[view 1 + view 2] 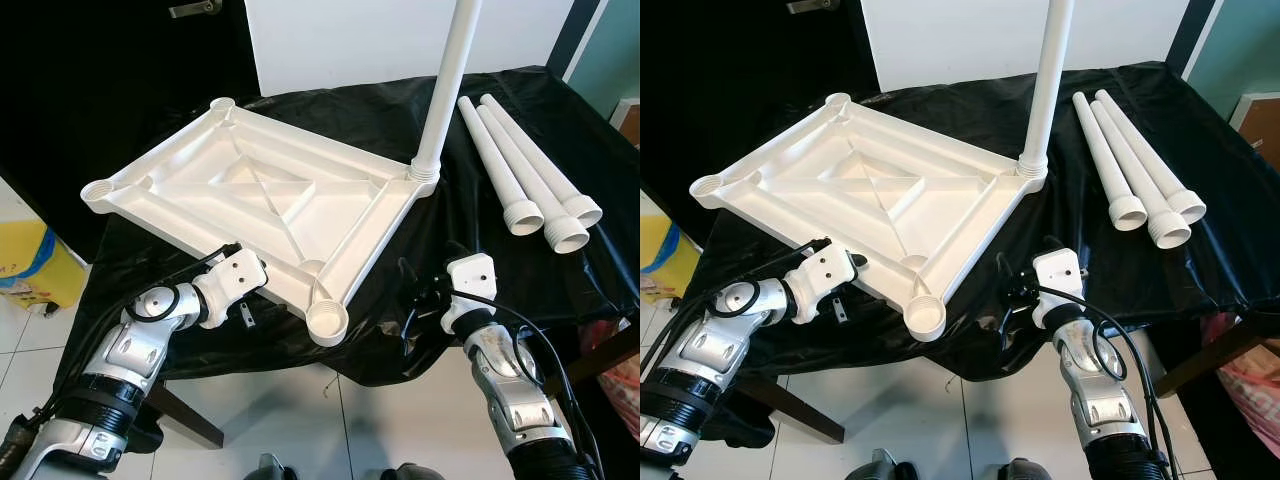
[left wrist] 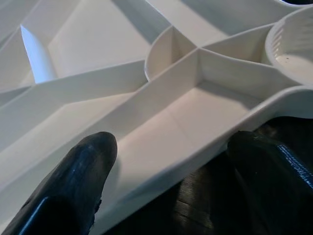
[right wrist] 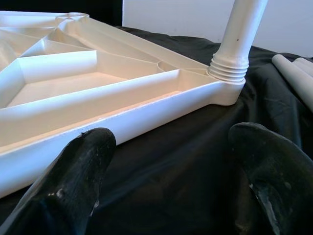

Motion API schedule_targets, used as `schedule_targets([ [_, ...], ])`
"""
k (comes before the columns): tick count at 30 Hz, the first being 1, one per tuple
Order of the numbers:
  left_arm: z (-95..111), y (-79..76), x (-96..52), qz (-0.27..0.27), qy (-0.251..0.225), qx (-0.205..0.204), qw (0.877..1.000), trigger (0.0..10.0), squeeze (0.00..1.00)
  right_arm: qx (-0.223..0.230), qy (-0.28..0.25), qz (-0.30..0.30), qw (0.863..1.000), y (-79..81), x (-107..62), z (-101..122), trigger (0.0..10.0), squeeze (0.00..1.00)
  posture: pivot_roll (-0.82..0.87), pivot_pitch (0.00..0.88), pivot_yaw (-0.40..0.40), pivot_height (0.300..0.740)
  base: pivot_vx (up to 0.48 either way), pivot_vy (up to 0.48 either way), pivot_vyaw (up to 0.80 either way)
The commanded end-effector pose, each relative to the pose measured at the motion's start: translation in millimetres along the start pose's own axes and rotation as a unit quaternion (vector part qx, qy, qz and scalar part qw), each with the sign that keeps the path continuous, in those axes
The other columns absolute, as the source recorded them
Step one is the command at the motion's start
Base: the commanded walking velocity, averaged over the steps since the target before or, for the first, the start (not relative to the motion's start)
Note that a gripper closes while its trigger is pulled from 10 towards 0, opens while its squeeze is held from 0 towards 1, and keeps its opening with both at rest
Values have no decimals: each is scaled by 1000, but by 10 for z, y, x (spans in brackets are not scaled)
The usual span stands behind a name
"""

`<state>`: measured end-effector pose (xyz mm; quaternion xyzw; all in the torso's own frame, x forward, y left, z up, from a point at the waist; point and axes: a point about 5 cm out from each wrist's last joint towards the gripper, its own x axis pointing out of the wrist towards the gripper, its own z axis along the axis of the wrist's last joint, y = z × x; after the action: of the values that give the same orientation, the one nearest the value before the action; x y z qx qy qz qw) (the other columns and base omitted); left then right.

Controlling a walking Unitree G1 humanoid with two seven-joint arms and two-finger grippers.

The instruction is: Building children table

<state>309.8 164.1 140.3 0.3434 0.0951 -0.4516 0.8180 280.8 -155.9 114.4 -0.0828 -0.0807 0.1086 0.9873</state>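
You see the white tabletop (image 1: 262, 203) lying upside down on the black cloth (image 1: 470, 270), one leg (image 1: 446, 85) standing upright in its far right corner, three loose legs (image 1: 520, 165) beyond that corner, the left gripper (image 2: 171, 181) spread astride its near edge, and the right gripper (image 3: 168, 176) spread just off its right edge.

- A black sheet (image 1: 520, 270) lies crumpled over the surface, hanging off its near edge.
- Below that near edge is a white tiled floor (image 1: 290, 420).
- A yellow bag (image 1: 30, 265) sits on the floor off the sheet's left side.
- A white panel (image 1: 350, 40) stands upright behind the sheet's far edge.
- A reddish patterned object (image 1: 625, 385) shows past the sheet's right corner.
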Motion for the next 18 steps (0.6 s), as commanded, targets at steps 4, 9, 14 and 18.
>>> schedule_targets([
  [4, -35, -28, 17, -57, 18, 19, 998, 10000, 0, 3, 6, 0, 1000, -13, -30, -8, 10000, 0, -110, 57, 28, 740, 0, 0, 0],
  [9, -47, -27, 100, -102, 31, 35, 994, 10000, 0, 10, -4, 13, 1000, 11, -55, 40, 10000, 0, -120, 62, 36, 740, 0, 0, 0],
  [14, -50, -21, 120, -121, 34, 32, 992, 10000, 0, 19, -14, 37, 999, 55, -107, 71, 10000, 0, -122, 62, 38, 740, 0, 0, 0],
  [18, -64, 19, 137, -129, 42, 38, 990, 10000, 0, 32, -14, 63, 997, 122, -194, 77, 10000, 0, -148, 66, 58, 740, 0, 0, 0],
])
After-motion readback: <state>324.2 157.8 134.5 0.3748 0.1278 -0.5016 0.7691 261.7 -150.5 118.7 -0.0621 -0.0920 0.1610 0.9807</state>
